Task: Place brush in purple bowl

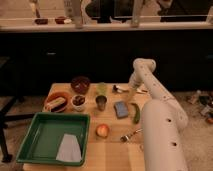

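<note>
The purple bowl (80,84) stands at the back of the wooden table (115,150), left of centre. The brush (120,89) lies at the back right of the table, its dark head to the left and its whitish handle pointing right. My gripper (131,90) hangs down from the white arm (143,67) right at the brush's handle. I cannot tell whether it touches the brush. The bowl is about a hand's width left of the brush.
A green glass (102,88) and a metal cup (101,103) stand between the bowl and the brush. Also on the table are an orange bowl (57,101), a small white bowl (78,101), a blue sponge (120,108), a green vegetable (135,112), a peach (102,130), a fork (131,135) and a green tray (45,131) with a cloth (67,148).
</note>
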Controlling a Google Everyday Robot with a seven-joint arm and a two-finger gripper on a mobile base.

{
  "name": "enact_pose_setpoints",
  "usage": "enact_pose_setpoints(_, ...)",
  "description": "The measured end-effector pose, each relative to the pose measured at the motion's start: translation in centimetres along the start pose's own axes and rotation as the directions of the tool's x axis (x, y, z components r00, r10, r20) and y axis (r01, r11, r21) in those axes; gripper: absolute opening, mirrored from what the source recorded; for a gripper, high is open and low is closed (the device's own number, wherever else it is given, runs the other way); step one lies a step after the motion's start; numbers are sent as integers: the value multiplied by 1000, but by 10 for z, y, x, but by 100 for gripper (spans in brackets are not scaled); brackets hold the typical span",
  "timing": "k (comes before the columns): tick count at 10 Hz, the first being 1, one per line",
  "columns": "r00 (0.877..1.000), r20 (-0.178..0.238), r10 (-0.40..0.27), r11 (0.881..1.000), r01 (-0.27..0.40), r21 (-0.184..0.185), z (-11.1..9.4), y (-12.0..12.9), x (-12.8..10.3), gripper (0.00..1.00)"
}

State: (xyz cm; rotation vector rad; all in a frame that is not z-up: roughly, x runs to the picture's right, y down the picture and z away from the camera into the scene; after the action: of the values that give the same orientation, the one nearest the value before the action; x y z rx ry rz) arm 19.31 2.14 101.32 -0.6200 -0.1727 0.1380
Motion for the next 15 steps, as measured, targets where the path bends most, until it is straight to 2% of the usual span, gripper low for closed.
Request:
enact_pose_setpoints(4, 998, 51, 22, 1000, -23, 20, -9, -1, 3, 11)
enact_pose_setpoints(6, 997, 72, 22, 999, -24, 32, -15, 0, 3, 0)
enact_pose_setpoints(11, 993, 121, -10, 996, 0, 86, -47, 3, -7, 0)
enact_pose_setpoints(15, 989, 132, -68, 991, 51, 124, -70, 9, -24, 0)
